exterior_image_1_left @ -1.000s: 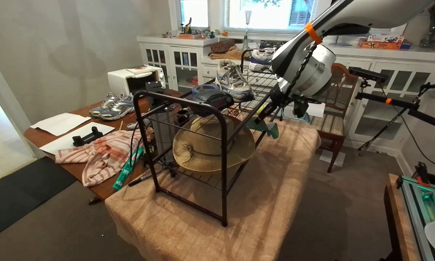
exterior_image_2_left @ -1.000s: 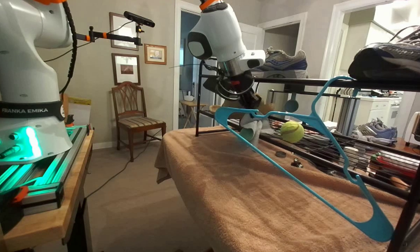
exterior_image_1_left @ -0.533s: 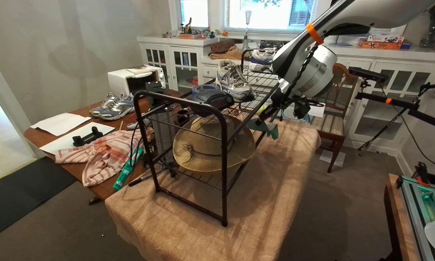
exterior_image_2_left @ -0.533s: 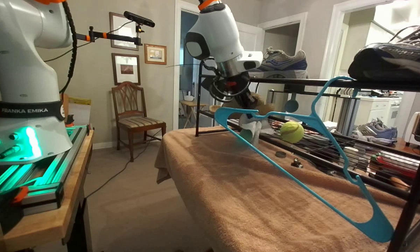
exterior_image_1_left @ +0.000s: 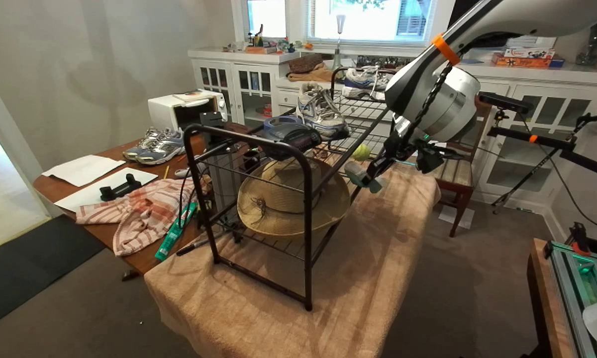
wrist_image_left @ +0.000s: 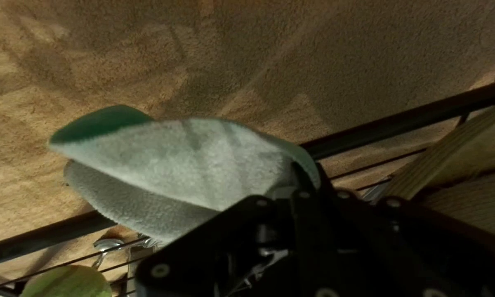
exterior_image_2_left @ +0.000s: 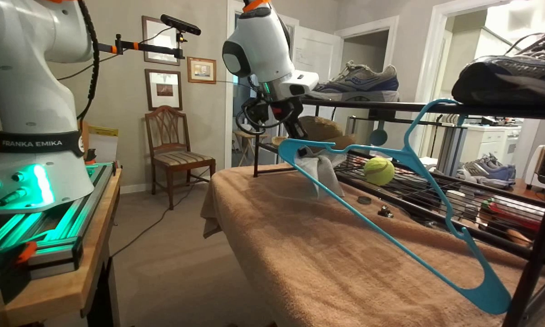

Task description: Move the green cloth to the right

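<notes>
The green cloth [wrist_image_left: 198,156] is limp and folded, with a pale grey-green inner face and a darker green fold at its far end in the wrist view. It hangs beside the rack's long side in both exterior views [exterior_image_1_left: 356,173] [exterior_image_2_left: 321,170]. My gripper [wrist_image_left: 307,169] has its fingers closed on the cloth's edge, which shows pinched between the two fingertips. In the exterior views the gripper [exterior_image_1_left: 369,175] points down at the cloth's upper part. I cannot tell whether the cloth's lower edge touches the tan covering [exterior_image_2_left: 277,227].
The black metal rack [exterior_image_1_left: 307,223] stands on the covering, with a straw hat [exterior_image_1_left: 283,199] on its lower shelf and shoes [exterior_image_2_left: 368,84] on top. A blue hanger [exterior_image_2_left: 488,293] hangs off its side. A tennis ball [exterior_image_2_left: 379,171] lies on the lower shelf.
The gripper has moved to the right in the exterior view with the hat, and to the left in the exterior view with the hanger. The cloth's held part moved along and its folds turned.
</notes>
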{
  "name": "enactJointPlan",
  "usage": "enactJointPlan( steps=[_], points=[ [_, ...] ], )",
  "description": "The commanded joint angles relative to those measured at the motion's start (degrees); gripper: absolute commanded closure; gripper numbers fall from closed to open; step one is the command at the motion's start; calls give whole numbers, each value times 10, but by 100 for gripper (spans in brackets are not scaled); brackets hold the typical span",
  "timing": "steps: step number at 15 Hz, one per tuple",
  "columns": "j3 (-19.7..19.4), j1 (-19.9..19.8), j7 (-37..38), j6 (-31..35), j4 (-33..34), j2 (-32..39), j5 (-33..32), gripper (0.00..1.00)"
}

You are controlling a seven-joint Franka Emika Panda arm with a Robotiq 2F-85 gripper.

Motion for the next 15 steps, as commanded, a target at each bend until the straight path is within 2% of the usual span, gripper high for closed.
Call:
enactJointPlan(
  steps=[1, 4, 9, 11, 13, 14, 15],
  points=[
    [21, 4, 15, 12, -59, -78, 67, 99],
    [29, 9, 31, 32, -107, -129, 100, 99],
    [31, 9, 58, 22, -180, -228, 146, 99],
    [26, 8, 75, 11, -209, -272, 150, 99],
    [24, 4, 114, -5, -243, -305, 125, 99],
    [28, -12, 91, 6, -197, -244, 136, 99],
    [27, -16, 104, -2, -207, -256, 129, 99]
  ],
)
